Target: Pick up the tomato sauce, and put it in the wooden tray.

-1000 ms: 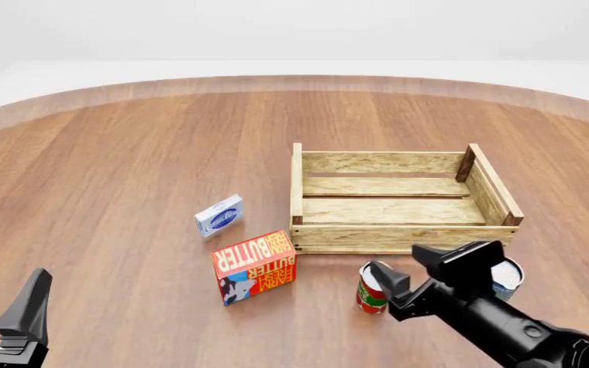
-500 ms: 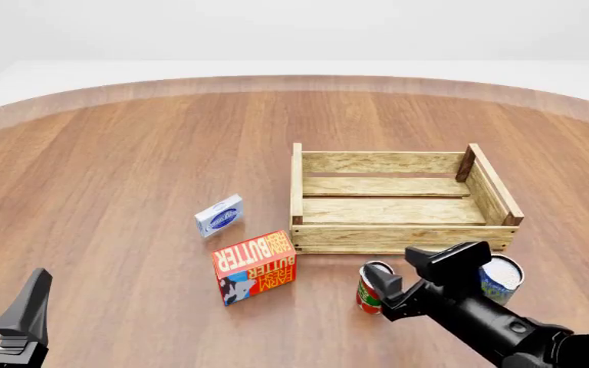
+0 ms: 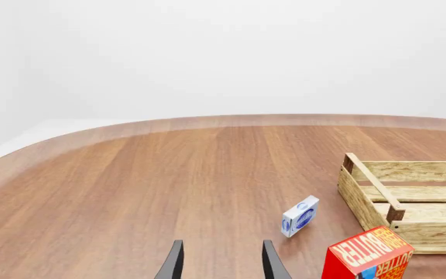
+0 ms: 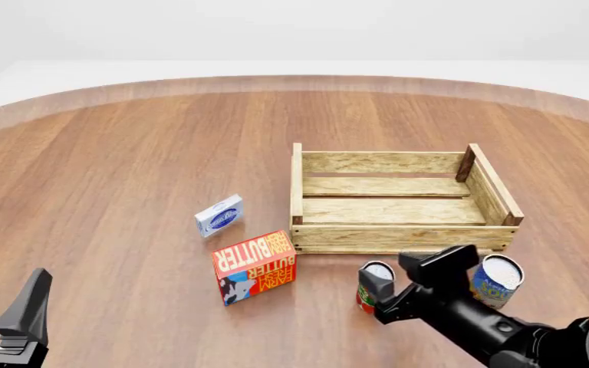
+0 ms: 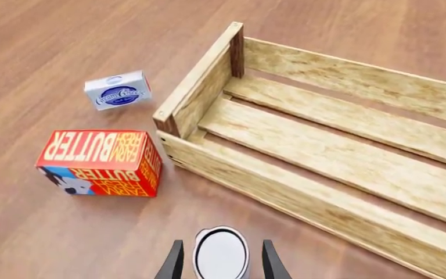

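The tomato sauce (image 4: 380,271), a small red can with a white top, stands upright on the table just in front of the wooden tray (image 4: 397,230). My right gripper (image 4: 374,295) is open, with one finger on each side of the can. In the right wrist view the can's white top (image 5: 221,251) sits between the fingers (image 5: 175,261), with a small gap on each side. The tray (image 5: 324,151) is empty. My left gripper (image 4: 3,310) is open and empty at the near left, far from the can; in its wrist view its fingers (image 3: 175,264) hold nothing.
A blue-and-orange can (image 4: 497,280) stands to the right of the tomato sauce. A red butter box (image 4: 255,267) lies to its left, and a small blue-and-white box (image 4: 220,215) beyond that. The tray's near wall (image 5: 285,197) is close behind the can.
My right gripper has moved down and left onto the tomato sauce, so its fingers now straddle the can. The blue-and-orange can shows more. The left arm has not moved.
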Tool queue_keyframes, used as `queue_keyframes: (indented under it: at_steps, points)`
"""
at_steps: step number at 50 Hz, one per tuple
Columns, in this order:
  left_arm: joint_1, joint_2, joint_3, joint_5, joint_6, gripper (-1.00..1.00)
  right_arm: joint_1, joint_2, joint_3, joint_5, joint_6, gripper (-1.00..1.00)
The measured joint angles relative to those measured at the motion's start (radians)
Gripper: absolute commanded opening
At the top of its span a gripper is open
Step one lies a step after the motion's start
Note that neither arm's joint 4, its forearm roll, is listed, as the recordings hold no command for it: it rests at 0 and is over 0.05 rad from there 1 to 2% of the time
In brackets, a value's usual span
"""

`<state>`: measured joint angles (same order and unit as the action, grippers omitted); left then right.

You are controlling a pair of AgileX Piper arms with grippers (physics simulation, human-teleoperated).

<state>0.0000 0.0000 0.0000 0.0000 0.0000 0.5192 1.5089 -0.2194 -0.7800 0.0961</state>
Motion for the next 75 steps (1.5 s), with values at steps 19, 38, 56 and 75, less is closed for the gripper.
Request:
queue_keyframes:
  at_steps: [19, 38, 56, 75]
  points:
    - [0.000, 0.000, 0.000, 0.000, 0.000, 1.00, 0.010, 0.069, -0.008, -0.032, 0.004, 1.00]
    - [0.000, 0.000, 0.000, 0.000, 0.000, 1.00, 0.003, 0.122, -0.016, -0.059, 0.002, 1.00]
    - [0.000, 0.000, 0.000, 0.000, 0.000, 1.00, 0.003, 0.179, -0.031, -0.081, -0.001, 1.00]
    - [0.000, 0.000, 0.000, 0.000, 0.000, 1.00, 0.006, 0.257, -0.041, -0.119, 0.011, 1.00]
